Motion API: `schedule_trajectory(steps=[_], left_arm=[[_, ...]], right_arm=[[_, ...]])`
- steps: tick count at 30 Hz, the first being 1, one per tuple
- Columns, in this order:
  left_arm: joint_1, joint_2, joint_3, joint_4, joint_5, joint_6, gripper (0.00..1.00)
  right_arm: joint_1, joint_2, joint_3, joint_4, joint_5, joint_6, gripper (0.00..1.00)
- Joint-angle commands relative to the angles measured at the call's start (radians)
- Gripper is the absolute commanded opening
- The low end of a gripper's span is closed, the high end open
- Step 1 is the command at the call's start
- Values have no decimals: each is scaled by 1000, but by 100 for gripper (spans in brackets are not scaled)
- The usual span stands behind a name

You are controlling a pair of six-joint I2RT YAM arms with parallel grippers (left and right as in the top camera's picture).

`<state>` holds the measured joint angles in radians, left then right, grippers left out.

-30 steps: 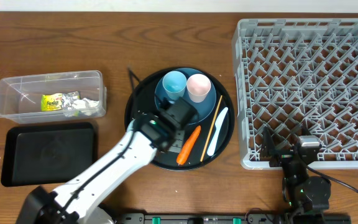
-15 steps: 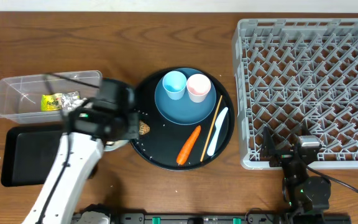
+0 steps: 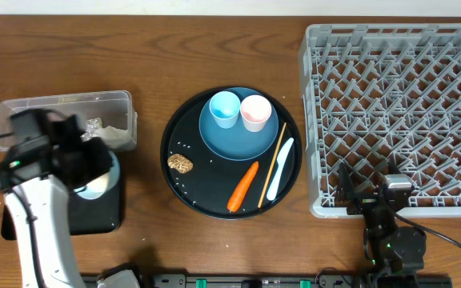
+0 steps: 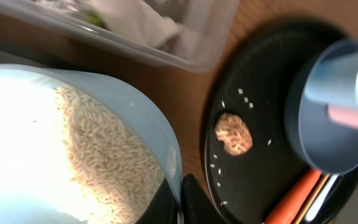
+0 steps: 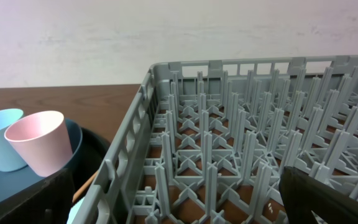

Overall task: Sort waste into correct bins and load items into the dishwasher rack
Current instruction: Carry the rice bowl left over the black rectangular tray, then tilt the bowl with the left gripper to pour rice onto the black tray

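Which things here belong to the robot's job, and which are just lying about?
Job: white bowl of rice, biscuit, carrot, tissue, dark-blue plate, light-blue cup, pink cup, chopstick, pale-blue utensil, clear tub, black rectangular tray, grey rack.
Lying about: round black tray.

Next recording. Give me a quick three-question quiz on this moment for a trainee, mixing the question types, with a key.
1. Multiple choice: the left gripper is
A) open and empty
B) shut on the rim of the white bowl of rice grains
C) out of every view
2. True or false: the large light-grey lattice dishwasher rack already holds crockery.
3. Fill in: the small brown biscuit lies on the ____.

Key: 1 B. 2 False. 3 The big round black tray.
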<state>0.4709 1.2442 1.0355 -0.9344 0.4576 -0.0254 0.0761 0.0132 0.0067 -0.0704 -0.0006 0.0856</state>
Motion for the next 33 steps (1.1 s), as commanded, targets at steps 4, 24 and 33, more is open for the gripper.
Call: schedule_trajectory(steps=[4,24,33], left_arm=[[203,-11,32,12,143,58,6],[372,0,-37,129,330,106,6],[552,13,-89,103,623,201,6]], right_arm=[[-17,0,-1,-4,8,-13,99],[-17,0,-1,-4,8,-12,99],[-17,0,-1,-4,8,-12,99]])
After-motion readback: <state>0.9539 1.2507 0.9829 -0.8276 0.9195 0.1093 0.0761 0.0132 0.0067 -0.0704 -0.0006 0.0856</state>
